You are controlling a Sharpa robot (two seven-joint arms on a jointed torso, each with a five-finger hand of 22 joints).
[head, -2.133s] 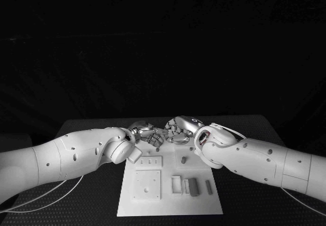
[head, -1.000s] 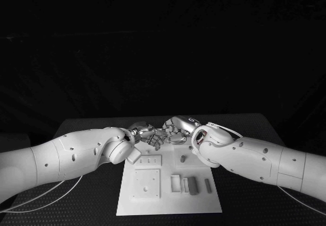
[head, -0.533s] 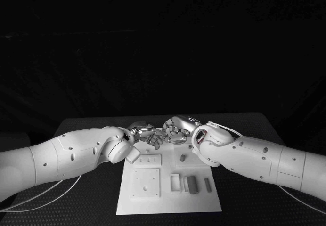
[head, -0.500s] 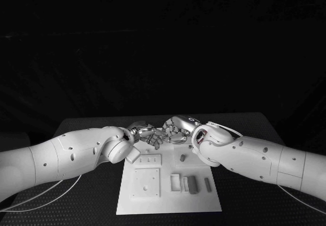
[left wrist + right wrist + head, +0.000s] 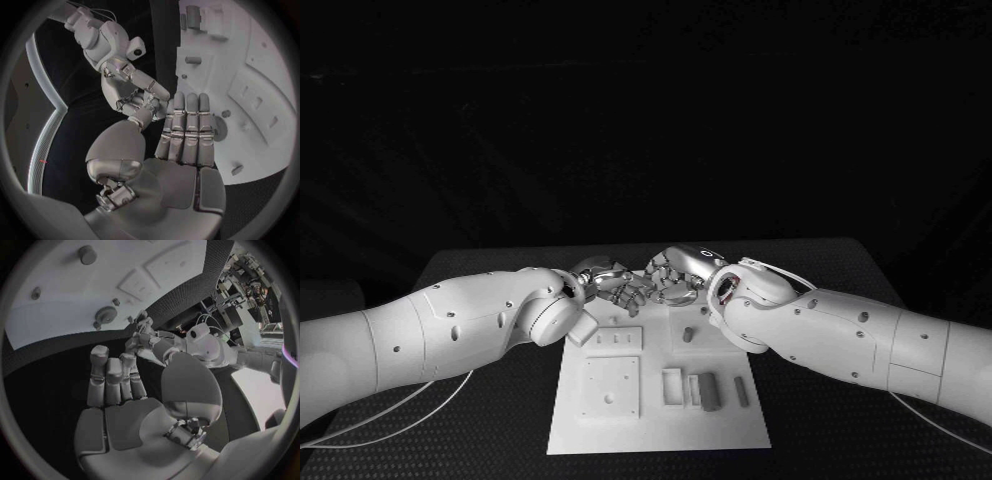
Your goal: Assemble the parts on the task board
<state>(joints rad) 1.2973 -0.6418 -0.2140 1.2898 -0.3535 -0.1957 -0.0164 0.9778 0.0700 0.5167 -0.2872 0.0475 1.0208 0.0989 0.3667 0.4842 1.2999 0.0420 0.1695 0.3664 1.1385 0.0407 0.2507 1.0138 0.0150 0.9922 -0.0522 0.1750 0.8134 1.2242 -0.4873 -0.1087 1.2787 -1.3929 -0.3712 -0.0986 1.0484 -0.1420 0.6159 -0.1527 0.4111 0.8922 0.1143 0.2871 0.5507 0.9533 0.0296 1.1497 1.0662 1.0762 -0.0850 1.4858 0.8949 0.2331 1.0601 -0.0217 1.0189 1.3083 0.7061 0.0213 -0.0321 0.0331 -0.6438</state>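
A: What has moved since two seconds ago?

B: The right silver hand (image 5: 678, 278) has drawn a little closer to the left silver hand (image 5: 607, 283); the flat white task board (image 5: 661, 420) and its small grey parts have stayed put.

A: Where are the hands now?

B: Fingertip to fingertip above the board's far edge, over the black table (image 5: 473, 270).

A: Holding anything?

B: I cannot tell. In each wrist view the fingers are bent and side by side, palm bare; where the tips meet is too small to read.

A: The parts?

B: A grey peg (image 5: 688, 335) stands upright near the right hand; grey bars (image 5: 708, 391) lie on the near half
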